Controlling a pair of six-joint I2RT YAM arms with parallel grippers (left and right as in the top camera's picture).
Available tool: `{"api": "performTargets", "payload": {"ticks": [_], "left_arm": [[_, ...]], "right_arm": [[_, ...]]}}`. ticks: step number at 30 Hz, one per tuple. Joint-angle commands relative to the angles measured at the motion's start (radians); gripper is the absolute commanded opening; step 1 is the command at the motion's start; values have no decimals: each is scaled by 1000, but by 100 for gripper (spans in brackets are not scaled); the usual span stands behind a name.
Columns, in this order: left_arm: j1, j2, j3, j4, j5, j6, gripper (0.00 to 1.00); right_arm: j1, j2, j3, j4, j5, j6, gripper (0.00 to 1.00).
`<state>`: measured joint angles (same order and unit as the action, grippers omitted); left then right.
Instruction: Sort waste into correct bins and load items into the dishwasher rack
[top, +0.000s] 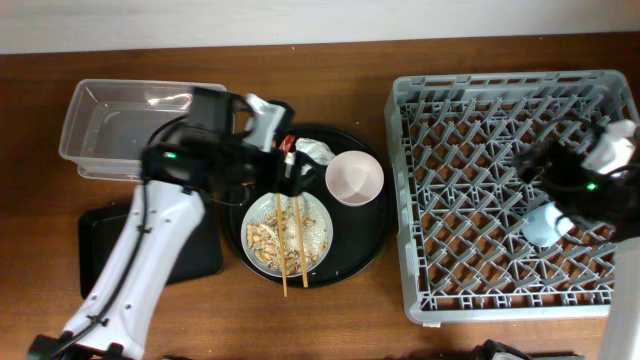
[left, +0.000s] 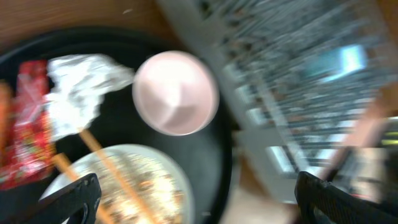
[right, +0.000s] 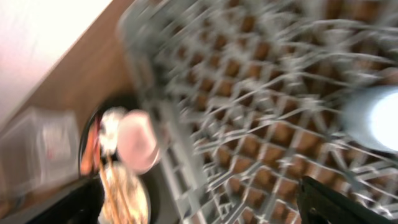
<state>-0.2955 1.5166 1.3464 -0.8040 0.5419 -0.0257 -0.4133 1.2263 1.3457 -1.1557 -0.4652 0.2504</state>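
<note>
Two risks. Overhead: cup (top: 540, 223) sits in the rack (top: 465, 120), wrapper (top: 288, 148) beside tissue (top: 315, 150). Left wrist: left fingers (left: 71, 200) spread, empty — may snag both. Right wrist: right fingers (right: 329, 202) apart, empty — blur suggests speed; pegs could catch.

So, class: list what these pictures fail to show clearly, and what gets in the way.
Overhead: the left arm covers most of the red wrapper and part of the shallow black tray.
Overhead: the right arm overlaps the light-blue cup.
Left wrist: the plate is cut off by the bottom edge, its food scraps blurred.
Right wrist: motion blur smears the dishwasher rack; the cup runs off the right edge.
</note>
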Motion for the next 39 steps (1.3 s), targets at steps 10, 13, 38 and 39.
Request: {"api": "performTargets", "payload": {"ticks": [10, 13, 38, 39], "left_arm": [[-48, -65, 55, -51, -409, -138, 90], [-14, -148, 82, -58, -412, -138, 90], [17, -319, 82, -186, -565, -138, 99], [17, -319, 82, -186, -564, -138, 99]], "right_arm": [[653, 162, 6, 108, 281, -20, 59], [748, 301, 6, 222, 320, -6, 56], [825, 684, 42, 438, 556, 54, 4], [826, 665, 53, 430, 556, 54, 4]]}}
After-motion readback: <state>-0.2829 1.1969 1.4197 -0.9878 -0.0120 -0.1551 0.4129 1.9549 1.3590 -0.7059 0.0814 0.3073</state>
